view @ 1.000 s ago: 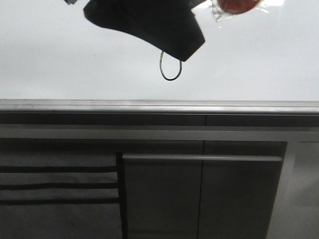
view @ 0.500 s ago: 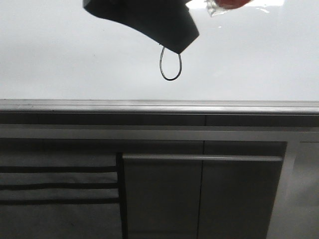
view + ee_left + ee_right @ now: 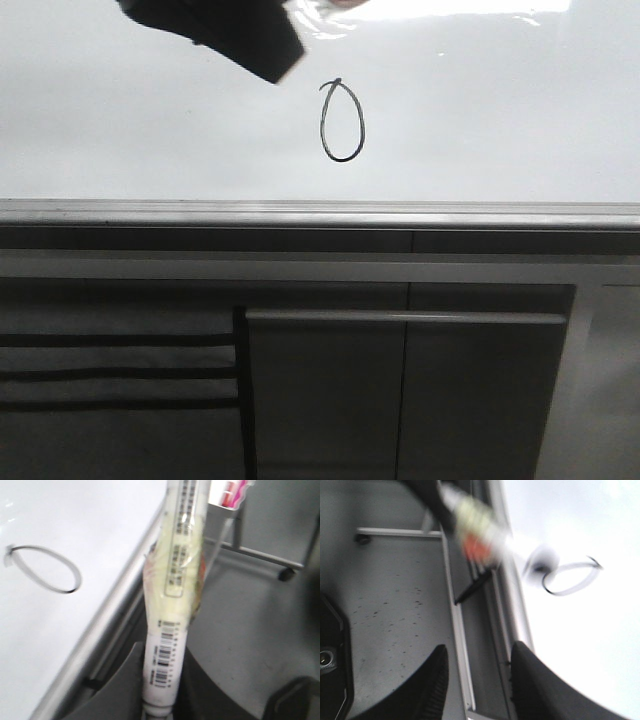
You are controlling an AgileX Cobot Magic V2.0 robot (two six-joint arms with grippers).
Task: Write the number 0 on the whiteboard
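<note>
The number 0 (image 3: pixel 342 122) is a thin black oval with a small tail at its top, drawn on the glossy whiteboard (image 3: pixel 520 110). It also shows in the left wrist view (image 3: pixel 45 570) and in the right wrist view (image 3: pixel 570 577). My left gripper (image 3: pixel 165 690) is shut on a white marker (image 3: pixel 172 605) with a yellowish label and barcodes. In the front view the left gripper (image 3: pixel 215 30) is a dark shape up and left of the 0, clear of it. My right gripper (image 3: pixel 480 650) is open and empty beside the board's edge; the blurred marker (image 3: pixel 480 530) crosses its view.
A grey metal rail (image 3: pixel 320 213) runs along the whiteboard's lower edge. Dark grey cabinet panels (image 3: pixel 400 390) lie below it. A metal frame with a caster wheel (image 3: pixel 285 572) stands on the grey floor. A dark object (image 3: pixel 332 655) sits at the edge of the right wrist view.
My left gripper with the marker has moved to the left, off the 0. The whole oval with its tail is now uncovered.
</note>
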